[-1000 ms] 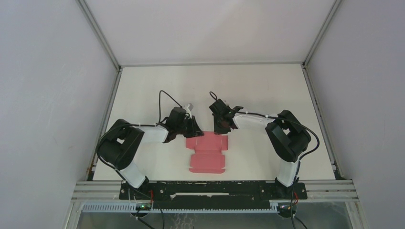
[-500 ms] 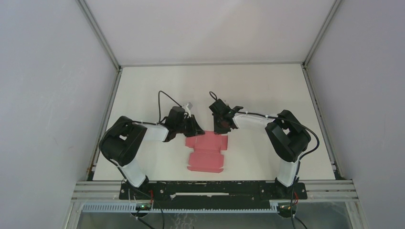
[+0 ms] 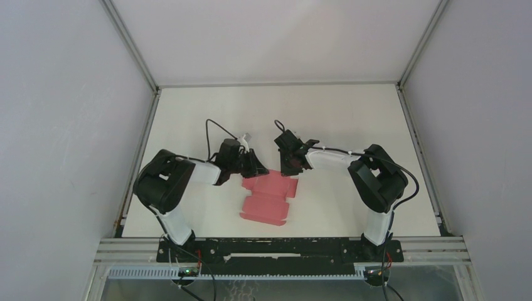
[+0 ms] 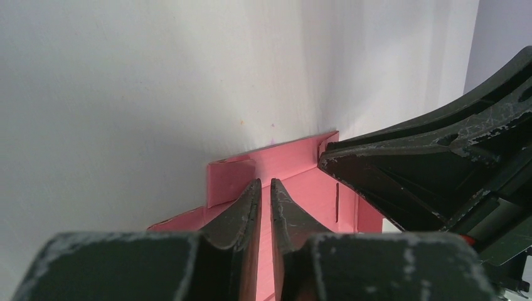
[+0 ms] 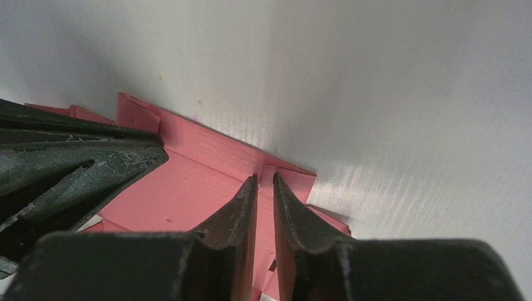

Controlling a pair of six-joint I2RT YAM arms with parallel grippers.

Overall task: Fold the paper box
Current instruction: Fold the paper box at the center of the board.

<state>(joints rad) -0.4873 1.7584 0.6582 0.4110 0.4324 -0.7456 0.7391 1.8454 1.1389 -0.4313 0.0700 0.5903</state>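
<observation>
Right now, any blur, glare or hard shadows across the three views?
Top view: even soft light, box sharp, shadows faint. Left wrist: near fingers soft, box crisper, a soft grey shadow band on the table. Right wrist: fingers also blurred, streaky bright sheen on the table right of the box.

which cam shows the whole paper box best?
Top external: the paper box sits fully in frame, with nearly its whole outline and its flaps visible. Both wrist views show only a few pink panels up close, cropped and partly blocked.
</observation>
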